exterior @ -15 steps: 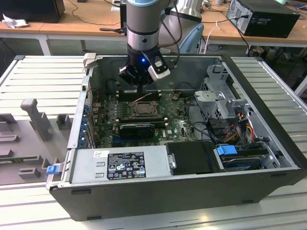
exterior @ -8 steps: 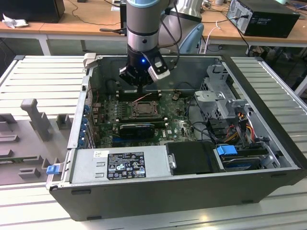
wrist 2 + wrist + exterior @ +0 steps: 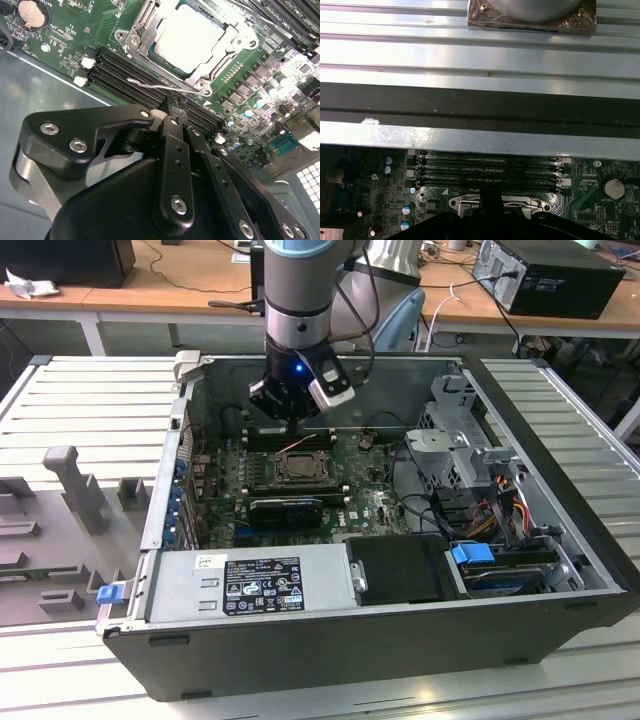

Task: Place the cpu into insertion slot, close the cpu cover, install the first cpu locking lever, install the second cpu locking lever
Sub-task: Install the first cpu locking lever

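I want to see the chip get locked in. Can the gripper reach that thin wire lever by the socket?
Probably yes: the gripper hangs right beside the locking lever, with nothing between them.

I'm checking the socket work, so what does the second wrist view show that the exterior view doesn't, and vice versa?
Second wrist view adds the pale cpu framed by the cpu cover, and a wire lever beside it. Exterior view adds the whole open case and its power supply. Both share the gripper, low over the board beside the insertion slot.
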Tool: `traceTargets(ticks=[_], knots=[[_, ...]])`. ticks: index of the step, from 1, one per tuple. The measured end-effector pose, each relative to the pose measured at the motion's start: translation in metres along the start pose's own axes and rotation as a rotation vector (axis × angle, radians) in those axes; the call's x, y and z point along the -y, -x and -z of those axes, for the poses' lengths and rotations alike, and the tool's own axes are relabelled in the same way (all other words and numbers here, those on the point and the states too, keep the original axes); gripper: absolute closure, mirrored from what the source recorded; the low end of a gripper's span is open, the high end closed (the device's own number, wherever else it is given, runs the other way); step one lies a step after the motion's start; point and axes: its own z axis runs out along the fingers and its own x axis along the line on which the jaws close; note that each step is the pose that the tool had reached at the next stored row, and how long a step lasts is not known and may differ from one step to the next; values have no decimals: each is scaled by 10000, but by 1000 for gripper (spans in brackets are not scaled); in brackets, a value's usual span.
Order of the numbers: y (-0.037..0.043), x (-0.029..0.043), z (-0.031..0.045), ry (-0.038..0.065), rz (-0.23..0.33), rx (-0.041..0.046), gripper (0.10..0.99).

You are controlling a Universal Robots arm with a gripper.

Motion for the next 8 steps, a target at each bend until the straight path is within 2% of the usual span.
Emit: traceTargets(ticks=[8], knots=[[16,3,-14,1,0,0,980]])
